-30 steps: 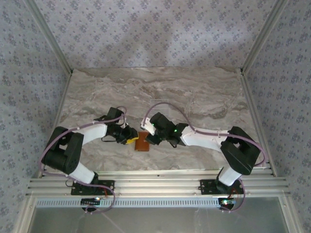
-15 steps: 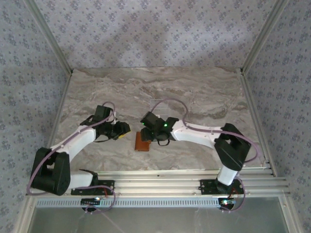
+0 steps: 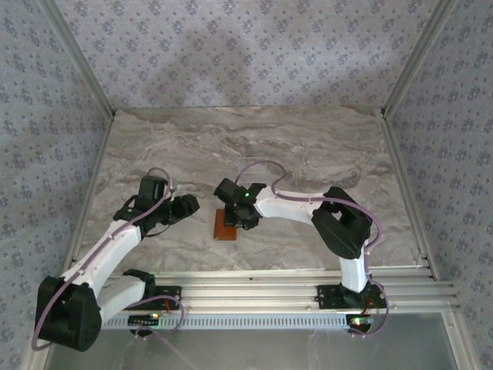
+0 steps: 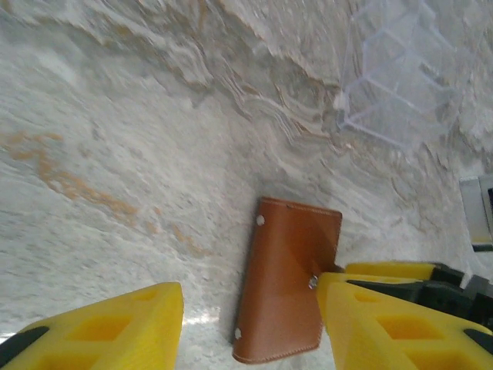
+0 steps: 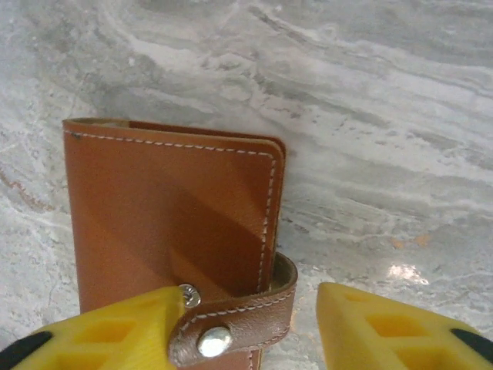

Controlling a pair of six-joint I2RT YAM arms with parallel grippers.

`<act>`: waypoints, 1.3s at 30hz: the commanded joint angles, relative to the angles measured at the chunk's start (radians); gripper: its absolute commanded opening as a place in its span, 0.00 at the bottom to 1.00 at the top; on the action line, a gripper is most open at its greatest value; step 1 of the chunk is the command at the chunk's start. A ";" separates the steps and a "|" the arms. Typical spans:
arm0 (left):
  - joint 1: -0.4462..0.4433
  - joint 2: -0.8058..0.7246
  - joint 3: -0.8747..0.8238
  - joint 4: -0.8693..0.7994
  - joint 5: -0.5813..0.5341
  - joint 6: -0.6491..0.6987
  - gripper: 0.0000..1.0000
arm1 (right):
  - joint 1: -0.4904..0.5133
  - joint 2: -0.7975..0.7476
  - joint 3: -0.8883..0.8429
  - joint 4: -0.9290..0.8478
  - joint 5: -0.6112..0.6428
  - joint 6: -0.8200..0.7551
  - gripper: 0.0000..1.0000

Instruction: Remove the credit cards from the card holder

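Note:
The card holder point(image 5: 169, 208) lies shut and flat on the marble, orange-brown with white stitching. Its side tab point(image 5: 246, 320) curls round the edge with a silver snap on it, and a bare stud sits beside it. The credit cards are hidden inside. My right gripper point(image 5: 250, 320) is open and straddles the tab, with one yellow finger point(image 5: 115, 327) over the leather and the other over the table. In the top view the right gripper point(image 3: 231, 216) hangs over the card holder point(image 3: 224, 230). My left gripper point(image 3: 187, 205) is open, a short way to the left. From the left wrist the card holder point(image 4: 289, 277) shows ahead of the left gripper point(image 4: 250, 316).
A clear plastic rack point(image 4: 393, 85) stands on the marble table point(image 3: 308, 146) beyond the card holder. Patterned walls and metal frame rails close in the table on three sides.
My left gripper has drawn back to the left, away from the card holder, and opened wider. The right arm has folded in and lowered its gripper over the card holder.

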State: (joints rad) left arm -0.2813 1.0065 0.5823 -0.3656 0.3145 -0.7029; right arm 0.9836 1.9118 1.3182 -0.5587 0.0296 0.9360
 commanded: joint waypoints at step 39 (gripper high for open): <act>-0.159 0.338 0.132 0.042 0.213 -0.026 0.71 | -0.012 -0.245 -0.081 0.109 -0.072 -0.024 0.01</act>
State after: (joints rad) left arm -0.4343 1.3277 0.6773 -0.3050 0.5083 -0.7528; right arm 0.9749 1.6958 1.2297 -0.4637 -0.0238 0.9268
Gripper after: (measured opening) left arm 0.706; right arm 0.060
